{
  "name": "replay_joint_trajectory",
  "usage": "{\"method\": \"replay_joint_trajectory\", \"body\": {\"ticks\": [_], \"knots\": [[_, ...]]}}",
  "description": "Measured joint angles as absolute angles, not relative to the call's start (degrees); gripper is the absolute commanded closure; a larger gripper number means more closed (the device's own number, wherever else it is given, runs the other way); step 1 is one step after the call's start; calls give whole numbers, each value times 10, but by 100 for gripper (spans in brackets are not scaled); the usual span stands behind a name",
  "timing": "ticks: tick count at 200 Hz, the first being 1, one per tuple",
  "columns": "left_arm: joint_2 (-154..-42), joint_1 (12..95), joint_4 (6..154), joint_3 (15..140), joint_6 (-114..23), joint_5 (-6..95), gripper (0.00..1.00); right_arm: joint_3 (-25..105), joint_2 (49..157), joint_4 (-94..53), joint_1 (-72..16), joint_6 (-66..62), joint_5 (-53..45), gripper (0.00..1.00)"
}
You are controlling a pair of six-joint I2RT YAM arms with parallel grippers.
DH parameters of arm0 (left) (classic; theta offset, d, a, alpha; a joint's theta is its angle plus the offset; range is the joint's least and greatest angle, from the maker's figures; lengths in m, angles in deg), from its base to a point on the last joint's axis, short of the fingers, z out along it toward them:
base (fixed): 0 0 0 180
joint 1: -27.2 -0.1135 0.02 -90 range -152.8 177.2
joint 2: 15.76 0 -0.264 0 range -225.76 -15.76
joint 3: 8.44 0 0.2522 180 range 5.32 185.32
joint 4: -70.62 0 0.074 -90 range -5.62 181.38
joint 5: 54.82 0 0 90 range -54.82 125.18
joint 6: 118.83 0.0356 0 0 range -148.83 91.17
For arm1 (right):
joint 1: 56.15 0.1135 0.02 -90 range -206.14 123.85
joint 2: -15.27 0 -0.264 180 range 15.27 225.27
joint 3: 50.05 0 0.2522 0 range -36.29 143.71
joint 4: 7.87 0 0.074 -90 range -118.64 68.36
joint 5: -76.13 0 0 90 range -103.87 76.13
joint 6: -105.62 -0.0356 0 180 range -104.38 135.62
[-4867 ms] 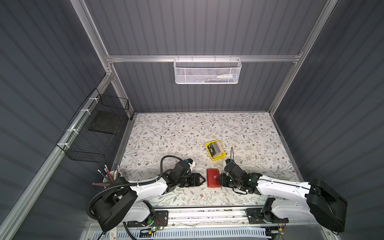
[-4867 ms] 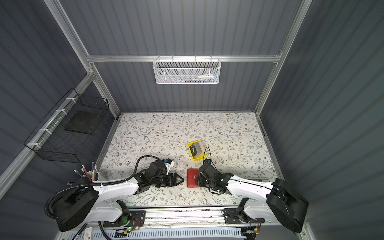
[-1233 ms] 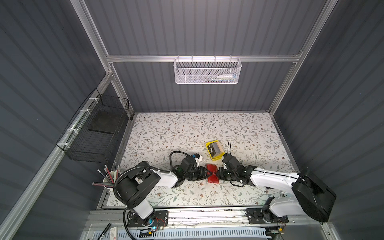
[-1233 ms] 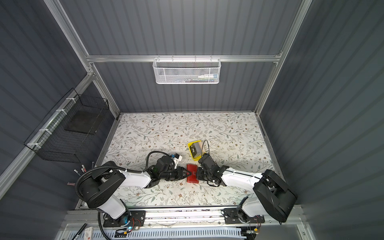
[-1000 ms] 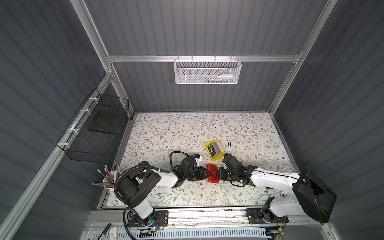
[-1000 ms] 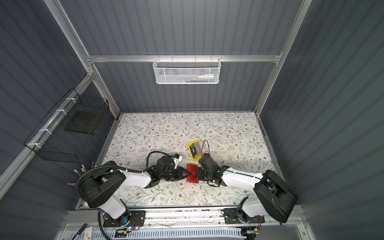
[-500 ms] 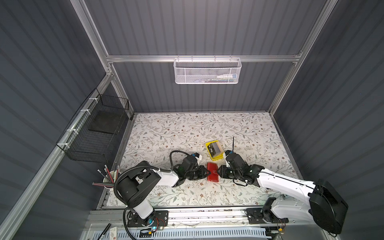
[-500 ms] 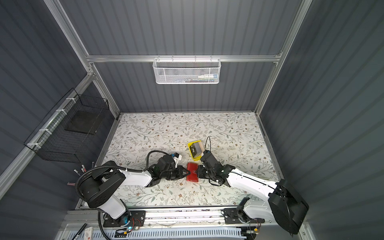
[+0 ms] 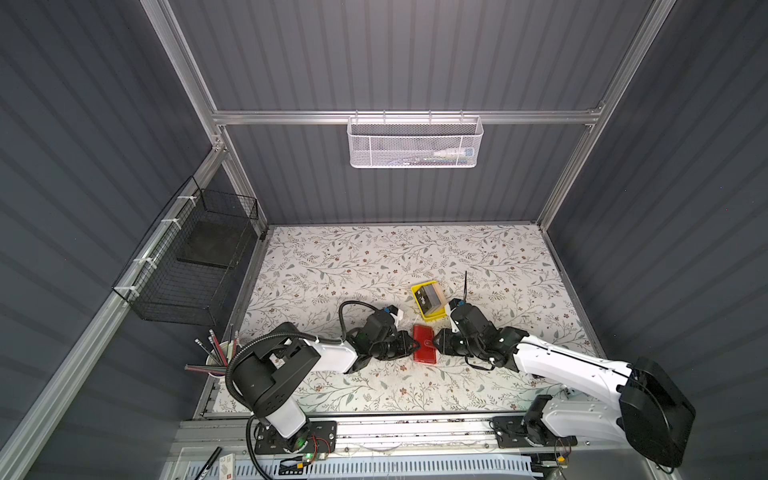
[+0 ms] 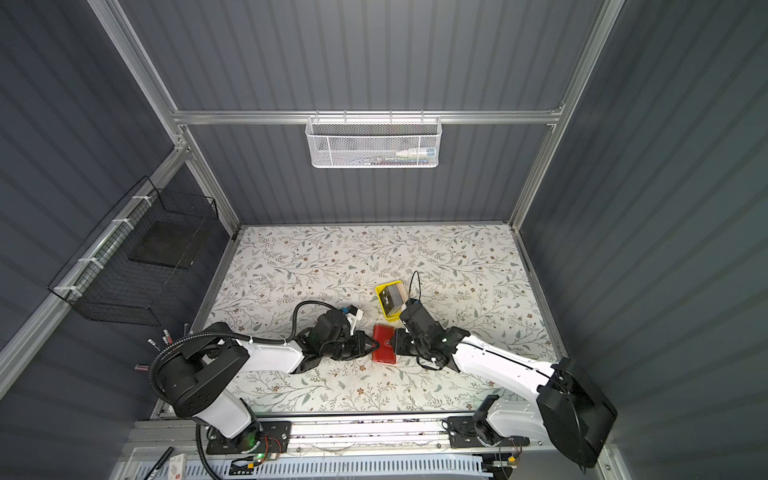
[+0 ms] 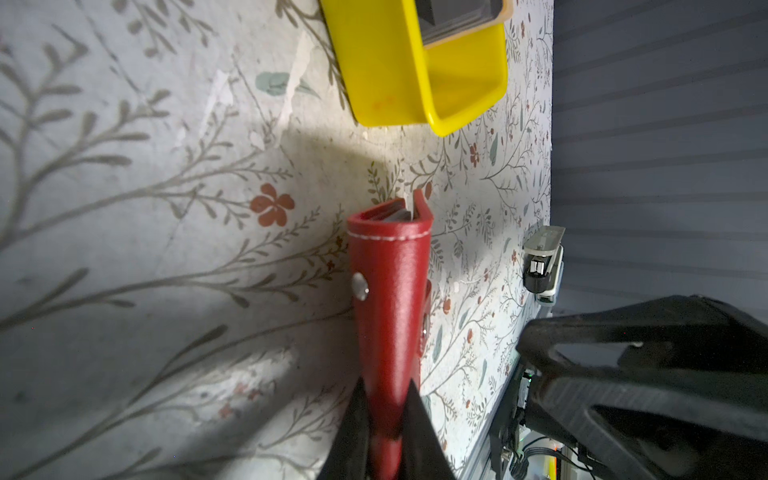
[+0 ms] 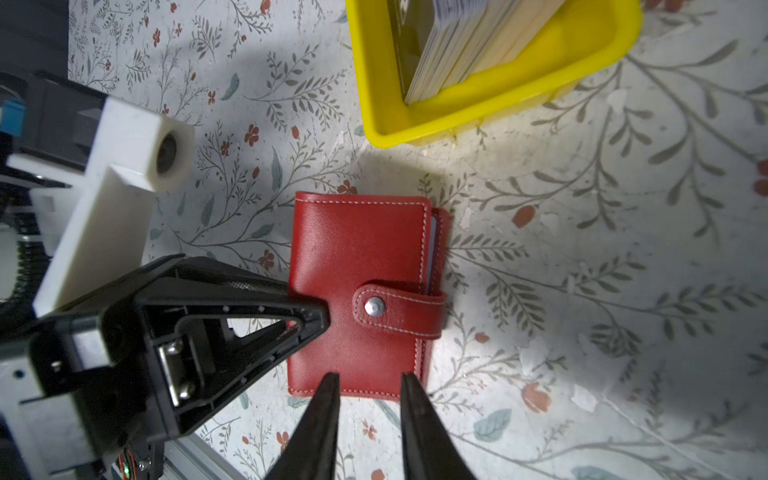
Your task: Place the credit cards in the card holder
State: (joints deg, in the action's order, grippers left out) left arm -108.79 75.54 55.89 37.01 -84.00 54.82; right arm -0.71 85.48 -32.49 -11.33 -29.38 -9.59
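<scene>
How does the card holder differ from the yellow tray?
The card holder is red, flat and snapped shut; the yellow tray is an open box. The card holder is pinched by the left gripper; the tray is untouched, holding stacked cards. Only the tray sits on the floral table.

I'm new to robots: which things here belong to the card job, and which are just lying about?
In the job: card holder, credit cards, yellow tray holding them.
Lying about: white mesh basket, black wire basket, pencil cup.

White arm links (image 9: 569, 370), black joints, black tapered fingers (image 12: 249, 286) (silver screws inside), looped black cable (image 9: 356, 303).
</scene>
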Motion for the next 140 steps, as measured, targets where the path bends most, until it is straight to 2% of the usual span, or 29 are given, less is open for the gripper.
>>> {"method": "replay_joint_trajectory", "body": {"ticks": [47, 140], "knots": [[-1045, 755, 582, 370, -830, 525, 85, -1, 835, -343, -113, -287, -97, 71], [-1044, 755, 586, 370, -836, 512, 87, 3, 832, -342, -113, -279, -91, 70]]}}
